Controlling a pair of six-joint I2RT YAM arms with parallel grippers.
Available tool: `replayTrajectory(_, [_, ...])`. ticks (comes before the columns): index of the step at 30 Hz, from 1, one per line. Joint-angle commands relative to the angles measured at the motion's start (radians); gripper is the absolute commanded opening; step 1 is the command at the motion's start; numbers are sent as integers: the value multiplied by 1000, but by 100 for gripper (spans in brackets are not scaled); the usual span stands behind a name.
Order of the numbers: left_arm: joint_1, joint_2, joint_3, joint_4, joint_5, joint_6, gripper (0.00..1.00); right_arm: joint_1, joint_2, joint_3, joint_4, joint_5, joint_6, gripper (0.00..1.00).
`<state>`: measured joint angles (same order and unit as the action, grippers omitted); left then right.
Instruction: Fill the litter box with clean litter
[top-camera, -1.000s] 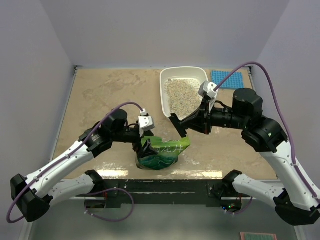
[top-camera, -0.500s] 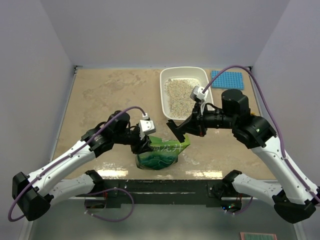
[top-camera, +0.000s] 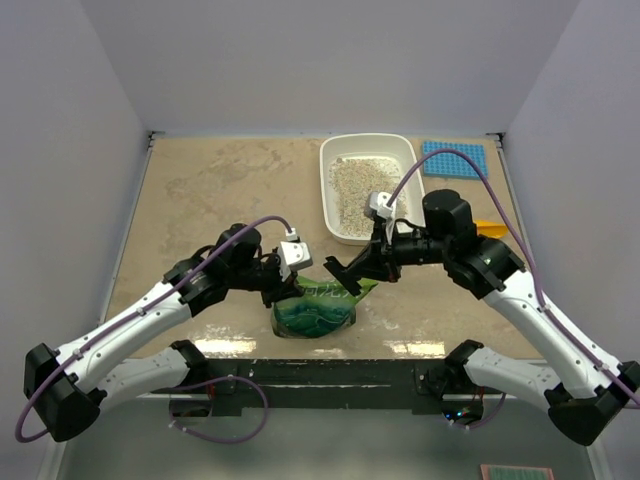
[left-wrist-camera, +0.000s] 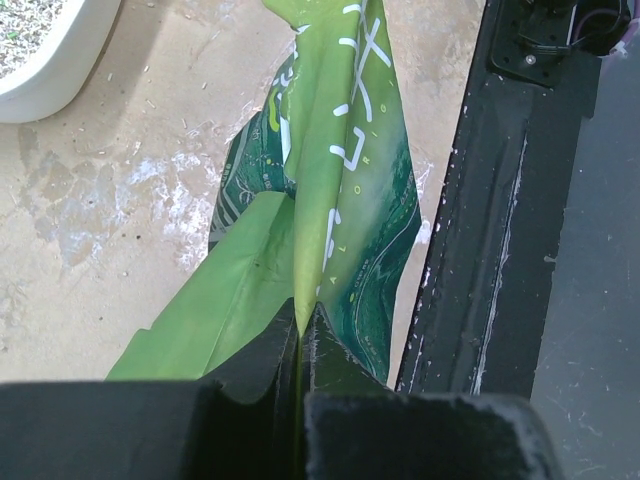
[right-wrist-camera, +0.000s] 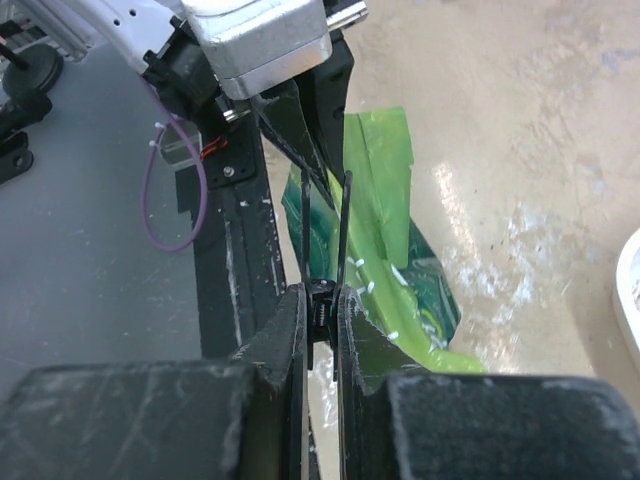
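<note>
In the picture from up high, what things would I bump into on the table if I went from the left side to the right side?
green bag → litter box → blue mat

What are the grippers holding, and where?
The left gripper pinches the crinkly green bag by its top fold. The right gripper is shut; I cannot tell if it holds anything.

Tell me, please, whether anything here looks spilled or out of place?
Yes: loose litter grains lie scattered on the table between the white litter box and the green bag, and on the black rail, rather than inside the box.
</note>
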<state>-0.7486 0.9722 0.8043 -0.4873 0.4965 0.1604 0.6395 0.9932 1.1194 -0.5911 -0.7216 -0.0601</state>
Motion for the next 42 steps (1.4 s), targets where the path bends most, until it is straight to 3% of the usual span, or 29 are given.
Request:
replayTrajectory(1, [5, -36, -11, 13, -56, 22, 0, 6, -48, -46, 204, -113, -96, 0])
replayTrajectory(7, [3, -66, -22, 21, -30, 21, 0, 6, -58, -113, 292, -226, -233, 0])
replayTrajectory(17, [5, -58, -24, 36, 13, -1, 0, 6, -13, -165, 363, -269, -392, 0])
replayTrajectory(30, [5, -72, -19, 39, 4, -7, 0, 6, 78, -187, 412, -317, -402, 0])
replayTrajectory(42, [3, -79, -10, 39, -16, -9, 0, 18, 105, -179, 277, -213, -445, 0])
